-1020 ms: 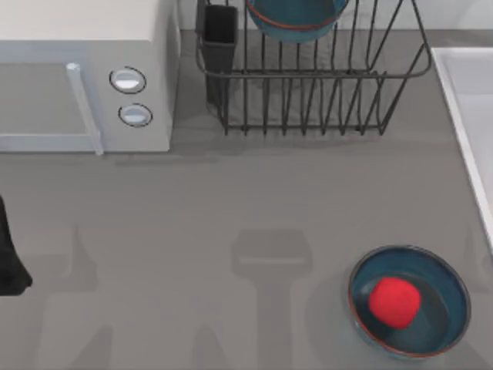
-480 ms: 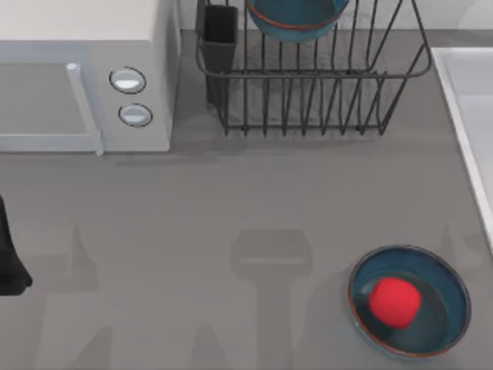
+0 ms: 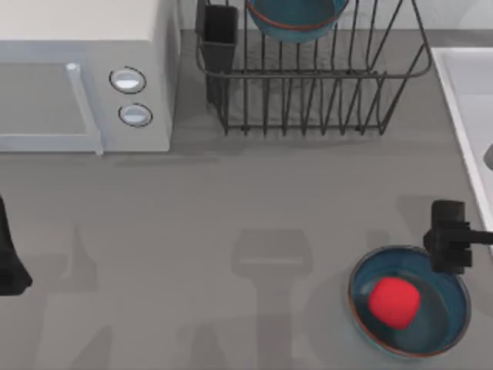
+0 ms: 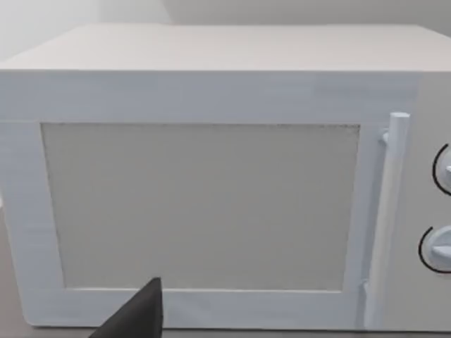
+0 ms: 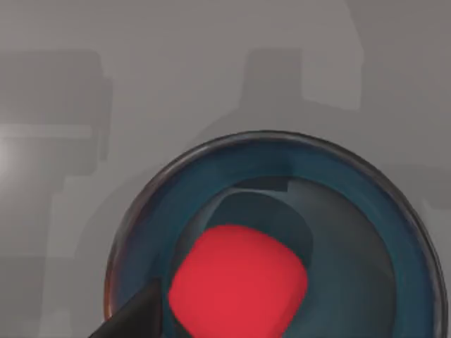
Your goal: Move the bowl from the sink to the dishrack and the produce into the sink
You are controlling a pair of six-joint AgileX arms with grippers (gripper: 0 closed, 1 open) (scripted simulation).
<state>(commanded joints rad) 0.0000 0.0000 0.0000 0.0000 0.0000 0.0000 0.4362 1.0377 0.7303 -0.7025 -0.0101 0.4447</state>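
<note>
The teal bowl (image 3: 296,17) with its reddish rim rests inside the dark wire dishrack (image 3: 323,100) at the back of the top view. The red produce (image 3: 394,301) lies in a wide shallow blue dish (image 3: 447,316) at the front right. The right wrist view looks down on the same produce (image 5: 236,282) and dish (image 5: 352,204) from close above. My right gripper (image 3: 449,235) hovers over the dish's back right rim, a little behind and right of the produce. The sink (image 3: 470,100) shows as a pale basin edge at the far right. My left arm (image 3: 8,266) stays parked at the left edge.
A white microwave (image 3: 85,77) with two round knobs stands at the back left, and the left wrist view faces its door (image 4: 201,204). A black utensil cup (image 3: 221,35) sits at the dishrack's left corner. Bare grey counter spreads across the middle and front.
My right gripper has come in from the right edge and now hangs over the blue dish's back right rim. Bowl, produce and left arm have not moved.
</note>
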